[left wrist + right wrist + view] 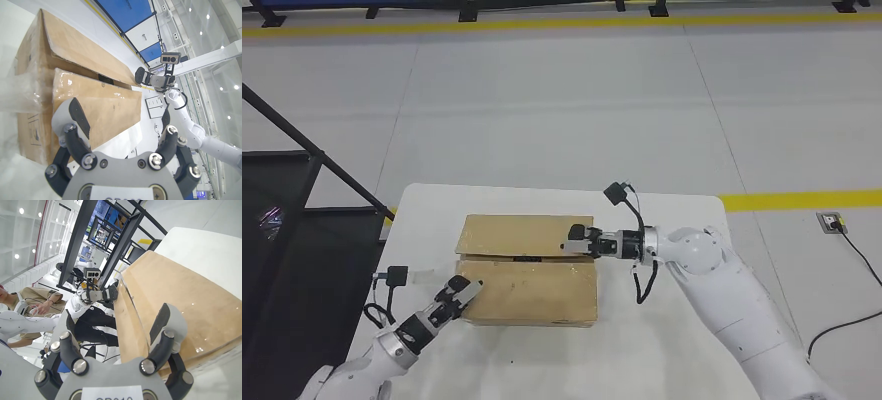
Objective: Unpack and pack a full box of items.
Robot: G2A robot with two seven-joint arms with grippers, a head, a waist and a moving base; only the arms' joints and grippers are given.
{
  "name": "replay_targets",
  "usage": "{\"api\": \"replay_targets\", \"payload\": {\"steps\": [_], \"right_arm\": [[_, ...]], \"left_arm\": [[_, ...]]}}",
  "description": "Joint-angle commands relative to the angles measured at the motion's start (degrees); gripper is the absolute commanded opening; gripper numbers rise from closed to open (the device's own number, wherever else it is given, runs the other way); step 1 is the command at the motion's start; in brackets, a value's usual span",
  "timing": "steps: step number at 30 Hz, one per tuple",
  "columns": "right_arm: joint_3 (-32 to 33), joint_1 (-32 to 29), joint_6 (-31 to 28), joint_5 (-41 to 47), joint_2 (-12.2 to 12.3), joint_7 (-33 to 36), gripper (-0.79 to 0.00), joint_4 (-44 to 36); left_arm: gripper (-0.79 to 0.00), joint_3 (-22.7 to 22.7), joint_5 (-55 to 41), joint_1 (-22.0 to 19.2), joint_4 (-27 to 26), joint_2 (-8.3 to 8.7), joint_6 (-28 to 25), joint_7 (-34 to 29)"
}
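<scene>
Top view | box [527, 290] nearly shut, contents hidden | both jaws released

White table [542, 365] with rounded corners, on pale grey floor [542, 100] — yellow tape stripe [802, 199] off to the right. Floor socket [830, 222] just beside that stripe. Black metal frame [317, 152] at the left — slanting bar near the table's corner.

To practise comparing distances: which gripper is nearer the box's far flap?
Right. The right gripper is at a corner of the far flap; the left gripper is at the opposite end of the near flap.
</scene>
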Motion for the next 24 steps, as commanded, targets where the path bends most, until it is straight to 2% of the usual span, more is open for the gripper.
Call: {"api": "replay_targets", "payload": {"steps": [1,6,12,19,24], "right_arm": [[0.70,-1.14,1.48,0.08,0.39,0.50,0.000,-1.71],[1.50,-3.79,5.72,-0.62,1.03,0.38,0.000,-4.77],[1.56,-6.05,7.49,-1.49,1.41,0.14,0.000,-5.86],[1.33,-6.64,7.52,-0.62,1.34,-0.92,0.000,-4.45],[1.26,-6.60,7.52,-0.64,1.32,-0.94,0.000,-4.25]], "left_arm": [[0.000,0.54,0.99,-0.37,0.02,-0.15,1.06,1.25],[0.000,1.93,1.40,-1.35,0.53,-0.51,2.07,2.58],[0.000,1.72,0.24,-1.50,0.49,-0.85,1.58,4.86],[0.000,-4.41,-7.71,1.03,2.68,-1.19,3.57,11.15],[0.000,-8.24,-9.73,3.54,4.57,-1.43,7.31,15.88]]}}
